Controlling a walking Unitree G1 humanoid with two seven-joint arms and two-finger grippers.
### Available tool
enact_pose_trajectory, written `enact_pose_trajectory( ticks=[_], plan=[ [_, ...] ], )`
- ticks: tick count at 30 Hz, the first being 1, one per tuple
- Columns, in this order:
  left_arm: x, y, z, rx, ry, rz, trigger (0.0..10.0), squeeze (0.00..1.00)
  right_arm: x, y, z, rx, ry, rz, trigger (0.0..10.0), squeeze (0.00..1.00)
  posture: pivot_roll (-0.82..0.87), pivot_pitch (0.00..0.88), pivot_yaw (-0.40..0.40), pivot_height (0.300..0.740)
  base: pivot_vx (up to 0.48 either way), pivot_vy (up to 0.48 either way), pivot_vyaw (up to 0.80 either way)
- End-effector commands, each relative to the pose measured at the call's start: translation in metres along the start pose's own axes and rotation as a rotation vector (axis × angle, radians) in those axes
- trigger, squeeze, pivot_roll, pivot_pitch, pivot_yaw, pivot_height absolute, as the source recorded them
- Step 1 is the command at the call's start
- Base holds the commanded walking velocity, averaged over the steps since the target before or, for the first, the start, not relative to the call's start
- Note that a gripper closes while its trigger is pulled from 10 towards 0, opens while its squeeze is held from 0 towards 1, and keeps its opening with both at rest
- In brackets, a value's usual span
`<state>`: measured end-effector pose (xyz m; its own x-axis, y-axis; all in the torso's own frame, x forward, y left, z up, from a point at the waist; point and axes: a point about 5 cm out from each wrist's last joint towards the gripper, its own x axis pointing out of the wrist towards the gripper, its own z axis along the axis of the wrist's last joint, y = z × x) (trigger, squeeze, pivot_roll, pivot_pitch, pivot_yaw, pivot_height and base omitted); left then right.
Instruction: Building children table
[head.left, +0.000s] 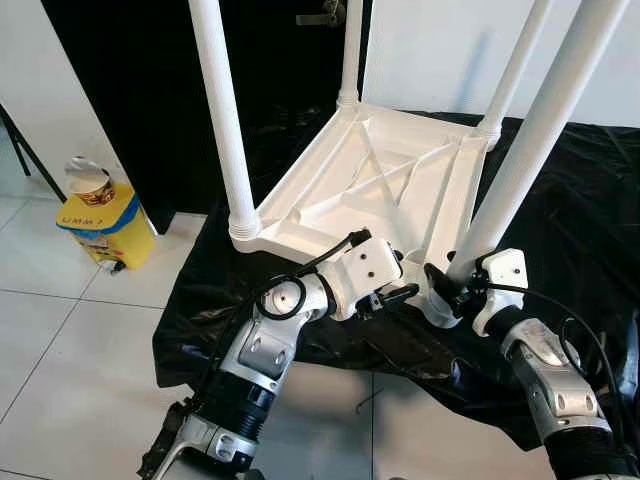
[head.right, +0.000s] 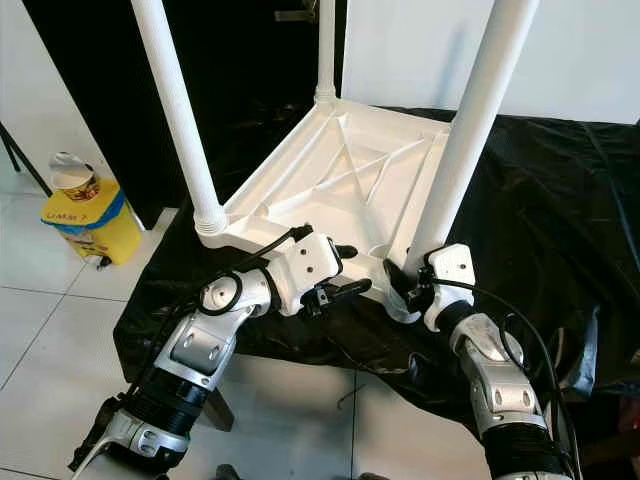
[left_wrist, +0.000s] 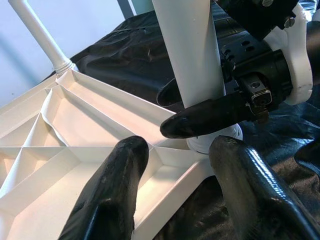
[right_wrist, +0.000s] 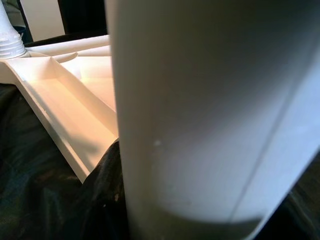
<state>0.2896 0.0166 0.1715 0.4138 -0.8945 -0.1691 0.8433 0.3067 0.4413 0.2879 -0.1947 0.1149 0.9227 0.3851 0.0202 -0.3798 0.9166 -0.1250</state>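
A white children's table (head.left: 370, 180) lies upside down on a black cloth, its four white legs pointing up. My right gripper (head.left: 452, 285) is shut on the near right leg (head.left: 530, 150) just above its socket; one black finger (left_wrist: 210, 117) crosses the front of the leg (left_wrist: 187, 50) and the other sits behind it. The right wrist view looks at this leg (right_wrist: 210, 110) from very close. My left gripper (head.left: 402, 277) is open at the table's near edge, beside that corner, its two fingers (left_wrist: 115, 190) apart over the ribbed underside.
The black cloth (head.left: 560, 200) spreads over a work table on a tiled floor (head.left: 70, 340). A yellow bin (head.left: 105, 225) with a cup on top stands at the left. A black panel and a white wall rise behind the table.
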Motion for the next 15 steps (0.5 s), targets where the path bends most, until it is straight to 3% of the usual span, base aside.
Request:
enact_pose_trajectory(
  ticks=[1, 7, 12, 14, 15],
  plan=[
    [-0.0016, 0.0041, -0.0014, -0.008, 0.005, 0.126, 10.0, 0.00, -0.0019, 0.0024, -0.0118, 0.014, 0.055, -0.019, 10.0, 0.00, -0.04, 0.022, -0.042, 0.740, 0.000, 0.000, 0.00],
    [-0.0014, 0.0038, -0.0010, -0.009, 0.003, 0.125, 10.0, 0.00, -0.0042, 0.0030, -0.0131, 0.036, 0.055, -0.169, 10.0, 0.00, -0.04, 0.022, -0.043, 0.740, 0.000, 0.000, 0.00],
    [-0.0014, 0.0035, -0.0009, -0.009, 0.003, 0.125, 10.0, 0.00, -0.0047, 0.0039, -0.0130, 0.048, 0.051, -0.207, 10.0, 0.00, -0.04, 0.022, -0.043, 0.740, 0.000, 0.000, 0.00],
    [-0.0012, 0.0034, -0.0007, -0.009, 0.003, 0.123, 10.0, 0.00, -0.0048, 0.0079, -0.0127, 0.059, 0.052, -0.320, 10.0, 0.00, -0.04, 0.022, -0.042, 0.740, 0.000, 0.000, 0.00],
    [-0.0012, 0.0034, -0.0007, -0.009, 0.003, 0.123, 10.0, 0.00, -0.0048, 0.0079, -0.0127, 0.059, 0.052, -0.320, 10.0, 0.00, -0.04, 0.022, -0.042, 0.740, 0.000, 0.000, 0.00]
  ],
)
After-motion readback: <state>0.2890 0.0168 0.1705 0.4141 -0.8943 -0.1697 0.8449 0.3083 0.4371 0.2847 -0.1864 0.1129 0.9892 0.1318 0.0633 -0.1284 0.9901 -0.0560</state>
